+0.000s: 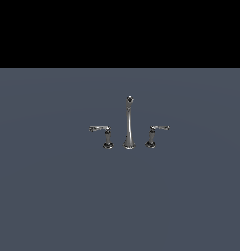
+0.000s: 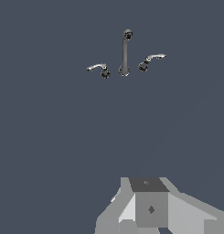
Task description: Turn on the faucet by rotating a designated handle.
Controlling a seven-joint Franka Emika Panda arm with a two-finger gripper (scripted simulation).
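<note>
In the middle of the flat grey floor stands the faucet [image 1: 129, 128], three chrome pieces in a row: a tall spout [image 1: 129, 122] between two short levers. The handle [image 1: 103, 133] to be turned is the one on the exterior view's left, its post straight up and its flat arm pointing outward, away from the spout. Its twin [image 1: 156, 133] on the exterior view's right leans a little.

The arm does not appear in the exterior view at all. In the wrist view the gripper [image 2: 152, 208] shows only as a grey block low in the picture, well apart from the faucet, touching nothing and holding nothing. Its fingertips are out of sight, so I cannot tell how wide it stands.

The step, as I judge it, is the approach. It should come in toward the handle [image 2: 99, 68] from the outer side, staying clear of the spout [image 2: 125, 52], and meet the flat arm near its free end, where a push turns it most easily. The arm is thin and shiny, so a glancing contact may slip off.
</note>
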